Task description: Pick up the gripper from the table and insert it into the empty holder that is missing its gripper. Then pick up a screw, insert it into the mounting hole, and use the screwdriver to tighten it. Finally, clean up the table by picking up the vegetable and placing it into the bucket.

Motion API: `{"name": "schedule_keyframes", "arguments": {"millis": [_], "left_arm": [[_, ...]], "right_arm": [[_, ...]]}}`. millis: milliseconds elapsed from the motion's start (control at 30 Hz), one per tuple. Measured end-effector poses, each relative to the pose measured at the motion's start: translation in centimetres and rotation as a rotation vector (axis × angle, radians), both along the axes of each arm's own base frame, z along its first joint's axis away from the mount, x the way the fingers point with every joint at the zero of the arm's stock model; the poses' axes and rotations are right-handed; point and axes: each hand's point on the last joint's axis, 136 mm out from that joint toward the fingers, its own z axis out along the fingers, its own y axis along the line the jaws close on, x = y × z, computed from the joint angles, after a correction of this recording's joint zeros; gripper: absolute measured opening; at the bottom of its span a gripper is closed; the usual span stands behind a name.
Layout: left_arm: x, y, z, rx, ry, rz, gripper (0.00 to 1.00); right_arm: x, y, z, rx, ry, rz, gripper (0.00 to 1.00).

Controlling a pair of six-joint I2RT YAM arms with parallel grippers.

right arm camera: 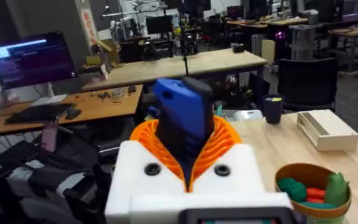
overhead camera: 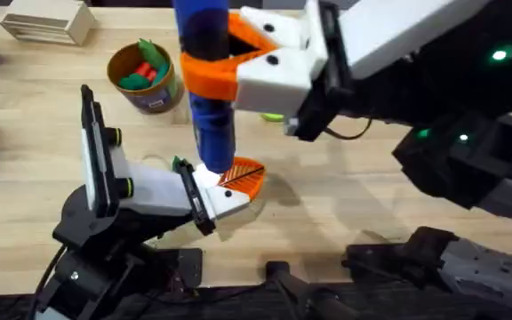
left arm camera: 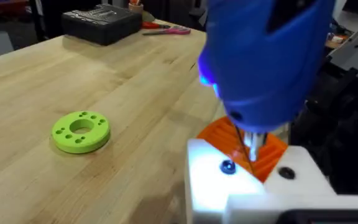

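Looming closest under the overhead camera, the right gripper (overhead camera: pixel 238 62) is clenched on the screwdriver (overhead camera: pixel 208 84), orange ribbed pads squeezing its thick blue handle. That tool stands upright, its thin bit down on the orange gripper (left arm camera: pixel 244 146) seated in the white holder (left arm camera: pixel 253 186) of the left arm's jaw, beside two dark mounting holes. The left arm's own fingers are closed. Rigid plastic, the handle looks light yet smooth, so a firm hold around its middle should resist slipping while turning. On the desk (left arm camera: pixel 55 74) lies a green ring (left arm camera: pixel 81 131). Farther off, the bucket (overhead camera: pixel 142 78) holds toy produce; a leafy green vegetable (right arm camera: pixel 337 188) appears to sit inside.
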Motion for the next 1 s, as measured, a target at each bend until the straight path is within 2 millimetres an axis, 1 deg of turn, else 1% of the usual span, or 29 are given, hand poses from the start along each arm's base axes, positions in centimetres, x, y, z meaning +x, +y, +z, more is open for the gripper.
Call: {"name": "schedule_keyframes", "arguments": {"millis": [367, 467, 500, 567, 1000], "left_arm": [[0.00, 0.00, -0.04, 0.001, 0.002, 0.000, 0.010], [-0.02, 0.00, -0.17, 0.004, 0.008, 0.000, 0.010], [-0.01, 0.01, -0.18, 0.004, 0.008, 0.000, 0.010], [-0.01, 0.00, -0.18, 0.004, 0.008, 0.000, 0.010], [-0.02, 0.00, -0.19, 0.004, 0.009, -0.001, 0.010]], "right_arm": [[0.50, 0.58, -1.09, -0.029, -0.024, -0.008, 0.028], [0.51, 0.59, -1.01, -0.027, -0.042, -0.011, 0.028], [0.37, 0.49, -0.43, -0.007, -0.067, -0.012, 0.028], [0.17, 0.50, -0.11, 0.004, -0.079, -0.009, 0.028], [-0.29, 1.02, -0.93, -0.024, -0.053, 0.011, 0.028]]}}
